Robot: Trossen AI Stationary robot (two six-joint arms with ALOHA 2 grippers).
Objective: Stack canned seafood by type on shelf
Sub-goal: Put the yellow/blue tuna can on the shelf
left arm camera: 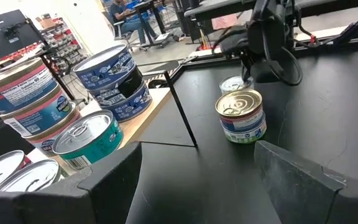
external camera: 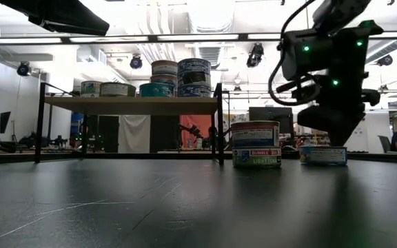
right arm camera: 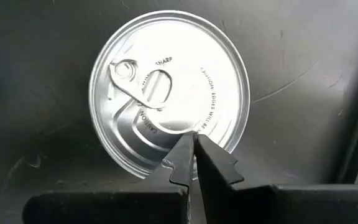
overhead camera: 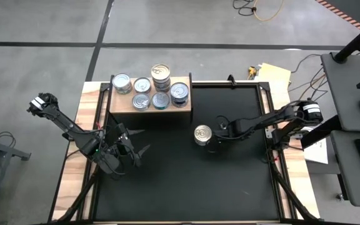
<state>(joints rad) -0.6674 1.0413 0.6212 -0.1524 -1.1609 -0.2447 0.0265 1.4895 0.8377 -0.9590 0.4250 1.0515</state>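
Black table mostly bare, right hand pinched together over silver-topped can, left hand spread.

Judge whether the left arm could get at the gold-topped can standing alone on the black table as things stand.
Probably yes. The left gripper is open and holds nothing, with bare table between it and the gold-topped can. The right gripper, shut, hangs over a silver can just beside it and could crowd the approach.
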